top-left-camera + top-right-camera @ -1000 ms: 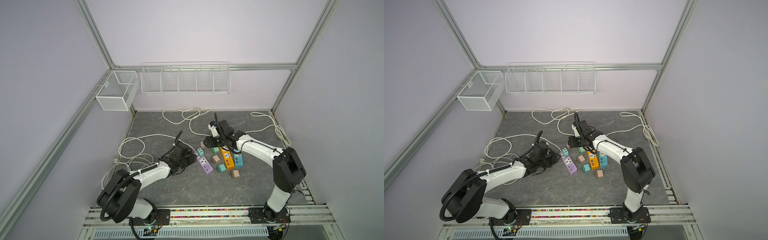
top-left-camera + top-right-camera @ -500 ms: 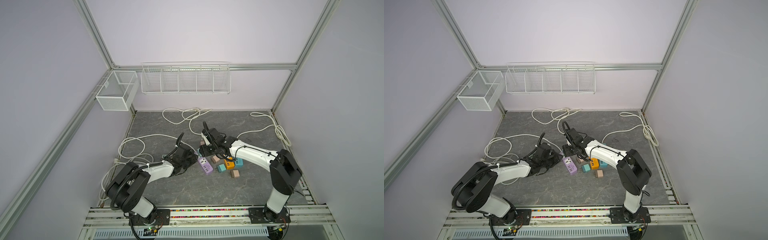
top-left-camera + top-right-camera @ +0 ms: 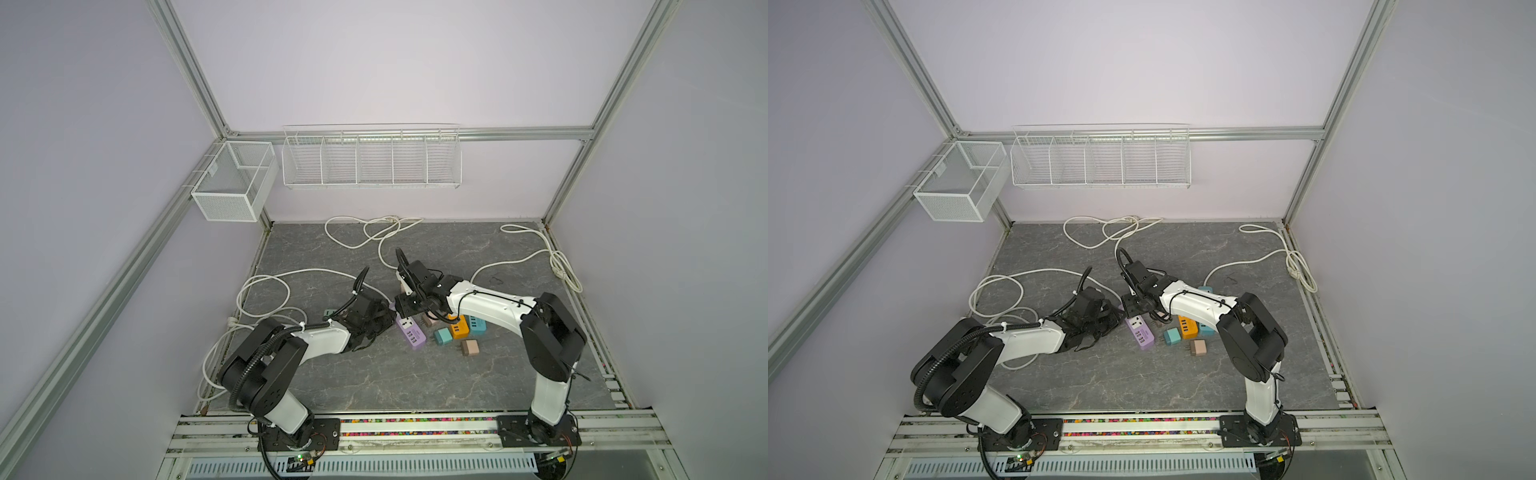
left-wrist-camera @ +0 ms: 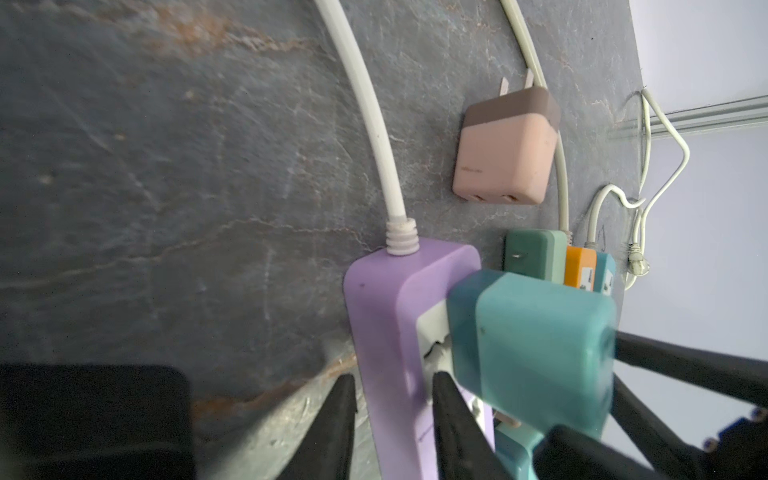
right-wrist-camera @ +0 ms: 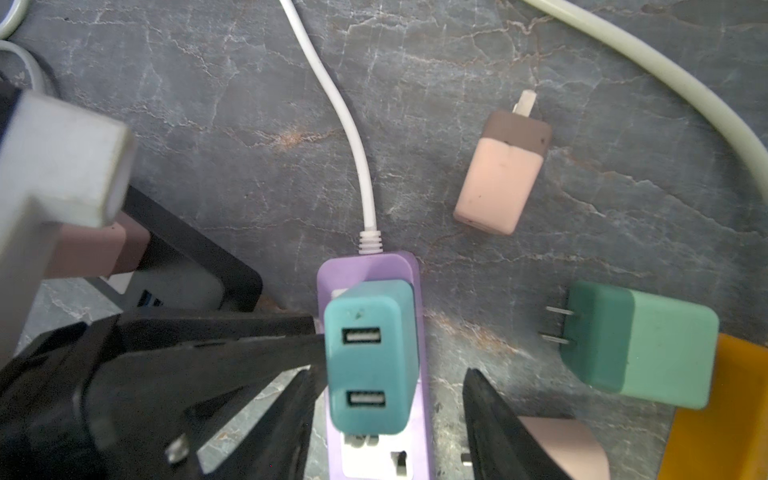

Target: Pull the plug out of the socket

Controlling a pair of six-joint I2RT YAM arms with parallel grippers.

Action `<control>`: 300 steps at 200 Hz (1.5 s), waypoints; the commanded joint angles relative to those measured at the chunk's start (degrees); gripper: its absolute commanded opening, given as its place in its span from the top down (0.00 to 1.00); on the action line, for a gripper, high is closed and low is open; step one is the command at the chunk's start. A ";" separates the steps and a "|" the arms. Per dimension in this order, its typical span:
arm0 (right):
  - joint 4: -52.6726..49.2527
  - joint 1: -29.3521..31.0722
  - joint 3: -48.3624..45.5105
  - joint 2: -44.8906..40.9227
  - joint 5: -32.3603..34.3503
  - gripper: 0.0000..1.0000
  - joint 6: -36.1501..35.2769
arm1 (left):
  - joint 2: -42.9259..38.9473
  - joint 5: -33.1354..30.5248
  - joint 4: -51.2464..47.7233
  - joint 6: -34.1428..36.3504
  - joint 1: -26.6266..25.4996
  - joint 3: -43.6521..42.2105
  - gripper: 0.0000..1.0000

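Left gripper (image 4: 394, 379) is clamping the strip (image 4: 374, 299); right gripper (image 5: 389, 374) is standing open around the plug (image 5: 370, 357), loose chargers (image 5: 640, 345) lying just right.

I saw both top views lit evenly and softly. Shadows were faint on the dark grey marbled tabletop (image 3: 374, 374), and the aluminium frame rails (image 3: 189, 70) bowed near the edges. In the left wrist view the teal two-port plug adapter (image 4: 536, 345) was blurred, the lilac plastic power strip (image 4: 374, 316) looked sharper, and a pale sheen lay at lower centre.
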 commanded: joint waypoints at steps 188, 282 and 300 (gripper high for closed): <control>-0.16 0.46 3.49 5.90 -1.70 0.62 -4.26 | 1.80 -1.38 -2.39 -0.77 -1.42 -3.27 0.70; 1.24 1.33 2.93 5.12 -1.39 0.69 -2.95 | 1.84 -1.93 -2.77 -0.77 -1.88 -3.67 0.71; 0.78 0.71 3.19 4.79 -1.50 0.70 -3.39 | 2.06 -2.02 -2.66 -0.73 -2.17 -3.67 0.72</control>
